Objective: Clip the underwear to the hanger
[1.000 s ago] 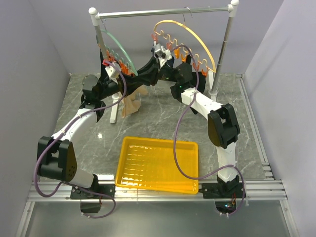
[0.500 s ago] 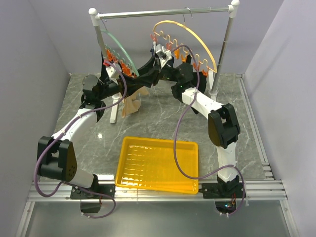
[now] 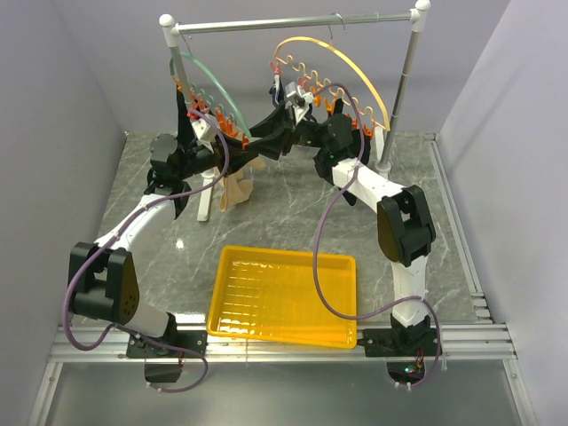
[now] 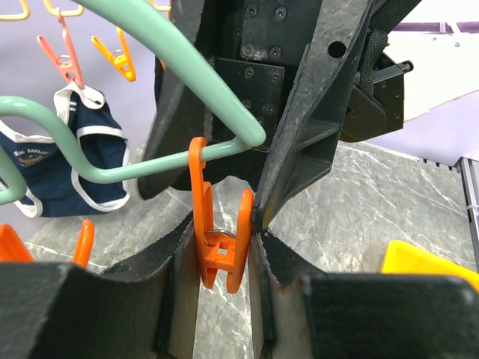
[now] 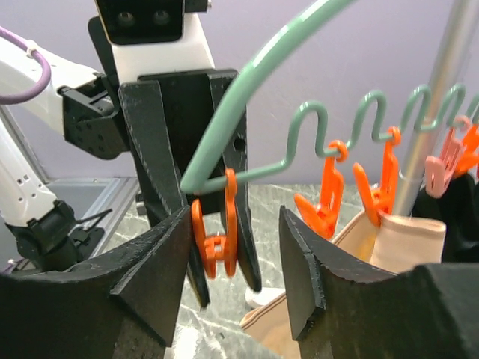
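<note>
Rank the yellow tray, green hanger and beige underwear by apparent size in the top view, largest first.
1. Yellow tray.
2. Green hanger, seen nearly edge-on.
3. Beige underwear, partly hidden, so second and third places are unsure.

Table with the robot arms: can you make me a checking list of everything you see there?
Surface: grey marbled table top; no spills seen.
Job's things: beige cloth underwear hangs under the green arc hanger.
Clutter: yellow plastic tray; yellow arc hanger; navy white-trimmed brief.
Grippers: left tool shut on an orange plastic clip; right tool open, facing it.
Cables: purple cables loop along both arms.
Surroundings: metal rail, plain walls.
</note>
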{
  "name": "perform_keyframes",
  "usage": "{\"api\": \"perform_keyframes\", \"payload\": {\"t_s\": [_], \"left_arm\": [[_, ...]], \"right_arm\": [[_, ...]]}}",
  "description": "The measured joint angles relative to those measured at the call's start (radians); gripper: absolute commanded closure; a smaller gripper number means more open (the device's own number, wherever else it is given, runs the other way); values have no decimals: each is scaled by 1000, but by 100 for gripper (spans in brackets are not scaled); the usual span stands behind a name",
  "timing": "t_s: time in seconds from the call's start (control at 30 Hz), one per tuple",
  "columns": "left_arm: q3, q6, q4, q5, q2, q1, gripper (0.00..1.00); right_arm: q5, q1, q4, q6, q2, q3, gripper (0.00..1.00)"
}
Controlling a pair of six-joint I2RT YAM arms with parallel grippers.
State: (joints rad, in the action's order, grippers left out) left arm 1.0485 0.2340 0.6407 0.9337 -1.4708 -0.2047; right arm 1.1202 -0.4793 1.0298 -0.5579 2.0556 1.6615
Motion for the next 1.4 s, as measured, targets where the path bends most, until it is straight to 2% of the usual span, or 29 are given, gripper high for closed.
{"api": "perform_keyframes", "payload": {"t_s": [0.13,0.47,0.63,1.07,1.2,1.33,1.4], "left_arm": [[0,0,0,-3,-8,2,97],[3,1,7,6,-11,2,97],[3,1,7,8,-12,2,97],[6,0,7,10,-13,3,97],[8,0,7,7,-15,4,96],[17,-3,1,6,-19,5,96],[22,-4,-3,6,-19,5,94]], "right_arm": [[6,8,8,-18,0,-14,52],[5,6,14,-29,0,-14,47],[5,1,17,-37,0,-14,51],[-6,-10,31,-56,0,-12,57],[-5,-14,32,-56,0,-11,66],[-10,-14,27,-54,1,-6,68],[-9,-14,24,-54,2,2,82]]}}
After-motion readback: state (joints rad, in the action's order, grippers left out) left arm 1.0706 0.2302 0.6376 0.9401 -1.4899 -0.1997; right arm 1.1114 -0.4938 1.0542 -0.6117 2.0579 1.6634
